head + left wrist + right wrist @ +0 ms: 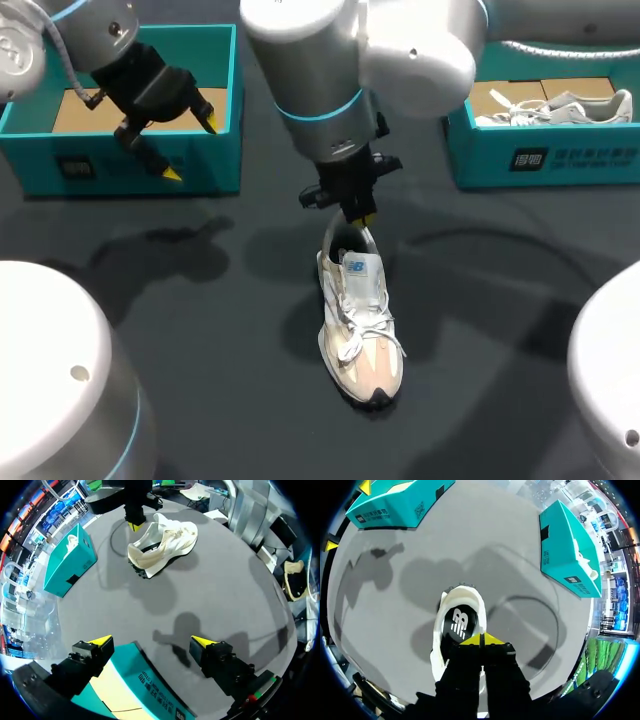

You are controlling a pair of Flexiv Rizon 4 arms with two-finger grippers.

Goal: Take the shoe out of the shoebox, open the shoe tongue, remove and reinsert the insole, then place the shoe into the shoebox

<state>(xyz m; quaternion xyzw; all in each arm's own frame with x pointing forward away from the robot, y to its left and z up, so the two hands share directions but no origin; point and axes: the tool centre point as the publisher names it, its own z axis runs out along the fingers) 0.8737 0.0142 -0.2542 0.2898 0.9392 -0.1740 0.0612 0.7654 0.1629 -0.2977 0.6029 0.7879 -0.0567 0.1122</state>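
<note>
**Sneaker out on the bench, heel under clenched fingers**

The dark bench (200, 330) carries two teal boxes: the left shoebox (30, 150) is empty and the right shoebox (560, 160) holds another shoe. The sneaker (362, 320) stands mid-bench. It is likely light and soft-sided, best held at the stiffer heel. Its thin black insole (457, 622) lies inside. The right fingers (481, 640) are clenched at the heel opening. The left fingers (100, 642) hang released above the left shoebox.

The right shoebox (480, 160) carries white printed characters on its front wall, and the left shoebox (130, 165) has a small dark label. The shoe (360, 330) bears a blue logo on its tongue (362, 268) and a white logo on its black insole (457, 625).
</note>
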